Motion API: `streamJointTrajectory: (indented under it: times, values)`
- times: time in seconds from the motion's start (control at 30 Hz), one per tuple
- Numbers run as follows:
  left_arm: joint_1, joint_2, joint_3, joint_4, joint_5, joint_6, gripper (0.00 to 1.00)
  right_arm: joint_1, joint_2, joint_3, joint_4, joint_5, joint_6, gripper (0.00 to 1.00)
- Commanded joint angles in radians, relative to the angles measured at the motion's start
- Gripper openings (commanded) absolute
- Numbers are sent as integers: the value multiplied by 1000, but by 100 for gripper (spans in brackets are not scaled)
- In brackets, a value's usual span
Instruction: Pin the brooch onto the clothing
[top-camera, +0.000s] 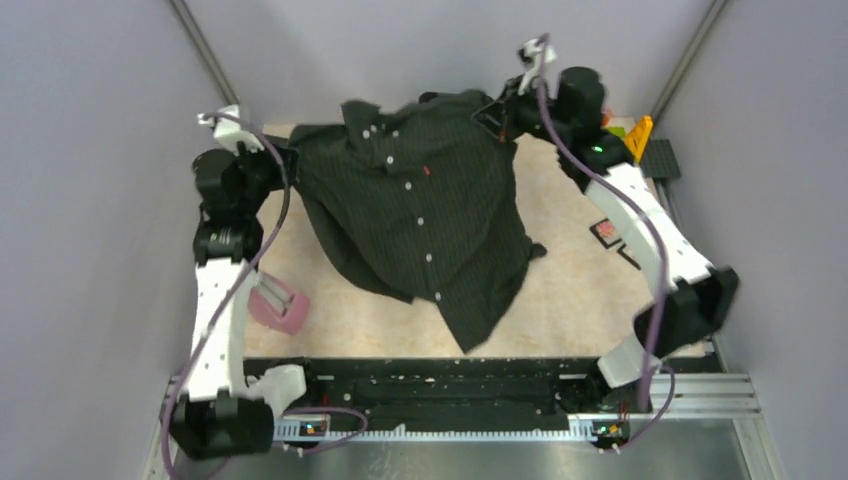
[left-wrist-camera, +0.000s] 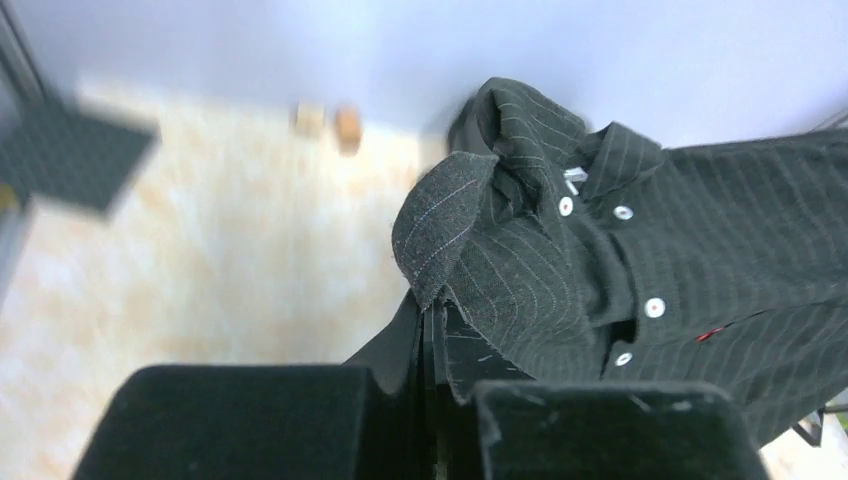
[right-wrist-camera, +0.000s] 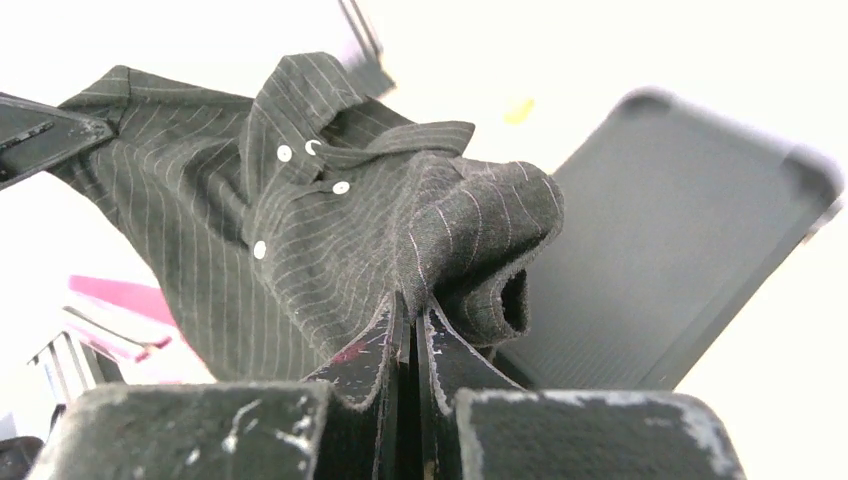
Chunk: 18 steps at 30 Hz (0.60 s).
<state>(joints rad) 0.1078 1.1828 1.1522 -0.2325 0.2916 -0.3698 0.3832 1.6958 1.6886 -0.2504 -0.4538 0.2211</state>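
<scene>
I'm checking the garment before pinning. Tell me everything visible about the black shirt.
The black shirt looks like pinstriped woven fabric, buttoned with white buttons, with a collar and a tiny red chest tag. Its front faces up, spread and wrinkled, the hem skewed toward the near edge. The left end effector and right end effector are each shut on a shoulder fold.

No text, label or number is legible
</scene>
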Motion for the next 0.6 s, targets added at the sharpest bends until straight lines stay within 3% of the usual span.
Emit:
streamJointTrajectory:
  times: [0.0,0.2,0.4,0.57]
  values:
    - [-2,-250,-16,186,81,130,0,-1,-357,-78,187,8,-65,0]
    - [-3,-338,244,17,234,169,0,-1,-658,-116,242,20,-92,0]
    - [-3,-358,536,-164,273,159,0,-1,-801,-57,202,28,-82,0]
    - [-3,-378,638,-213,295,120,0,0,-889,-59,187,35,-57,0]
